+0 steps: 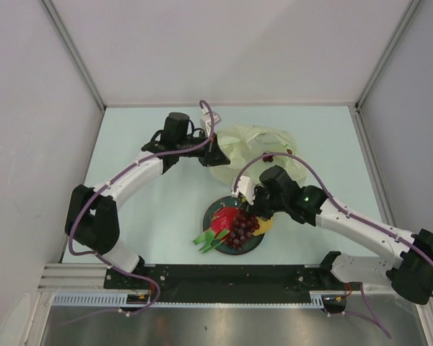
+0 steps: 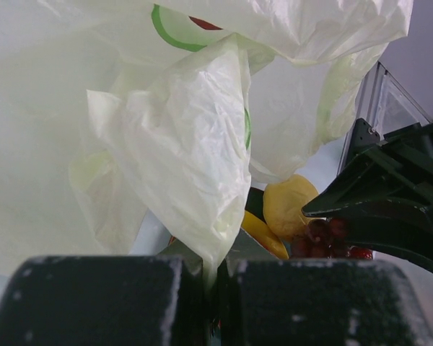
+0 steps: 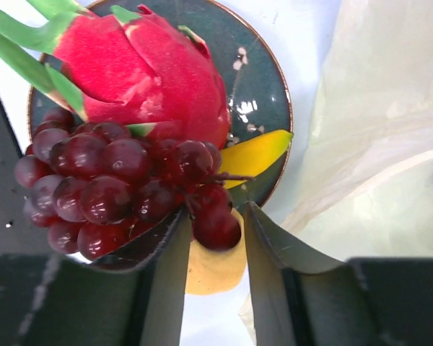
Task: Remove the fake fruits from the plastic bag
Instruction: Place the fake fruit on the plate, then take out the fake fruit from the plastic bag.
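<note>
**Fruits on the plate, bag pinched up behind**

Start at the near edge of the table (image 1: 332, 137), around its middle: the dark plate (image 3: 263, 86) sits there with the fake fruits piled on it. The dragon fruit (image 3: 144, 72) lies across it, leaf tips hanging over the rim. The grape bunch (image 3: 115, 187) leans against it, and the banana (image 3: 256, 153) pokes out from under both. The lemon (image 2: 289, 205) rests at the plate's edge on the bag side.

Your right gripper (image 3: 215, 238) hangs low over that pile. Its jaws are part-way apart, loosely either side of the bunch's end grape, and I read that as a let-go, not a hold.

Farther back, toward the far edge, the plastic bag (image 1: 256, 148) lies crumpled just beyond the plate. Your left gripper (image 2: 211, 281) is clamped tight on a fold of the film, probably to anchor the bag and hold it open while the other arm works.

A few dark spots show through the film. You cannot tell from here whether they are print or leftover fruit, so check before you call it done.
</note>
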Available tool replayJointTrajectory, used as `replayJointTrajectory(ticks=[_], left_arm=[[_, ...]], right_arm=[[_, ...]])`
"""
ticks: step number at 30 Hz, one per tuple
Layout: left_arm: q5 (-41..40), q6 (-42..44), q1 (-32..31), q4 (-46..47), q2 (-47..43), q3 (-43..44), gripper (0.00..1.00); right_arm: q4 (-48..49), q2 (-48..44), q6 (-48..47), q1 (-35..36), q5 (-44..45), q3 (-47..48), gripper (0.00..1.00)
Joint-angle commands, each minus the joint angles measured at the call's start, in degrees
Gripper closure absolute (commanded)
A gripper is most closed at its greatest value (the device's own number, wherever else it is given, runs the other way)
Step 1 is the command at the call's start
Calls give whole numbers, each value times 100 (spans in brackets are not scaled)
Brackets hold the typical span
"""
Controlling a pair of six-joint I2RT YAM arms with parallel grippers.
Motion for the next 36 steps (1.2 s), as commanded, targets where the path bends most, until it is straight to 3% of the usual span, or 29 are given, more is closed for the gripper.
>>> replayJointTrajectory(ticks=[1,7,8,19,30,33,34,35,36], left_arm=[[258,-156,14,268,-55,60,100],[285,-139,14,242,-1,148,100],[285,-131,14,198,16,165,100],[338,-183,-4,251,236,358,100],[364,54,-4,-83,315,780,100],[381,168,5,-232,289,912,100],[407,221,5,-320,280,938,100],[477,256,5,-364,280,956,99],[530,317,5,-408,288,991,100]], right_arm=[[231,97,134,1,212,23,58],[240,80,134,1,371,119,48],[197,62,82,10,336,163,42],[-744,-456,-525,-78,458,489,20],[46,-122,-358,-491,801,646,20],[256,-298,104,-684,670,1129,16],[388,-350,473,-867,835,1348,8],[607,-386,799,-1069,819,1455,8],[574,-334,1289,-1306,271,1578,10]])
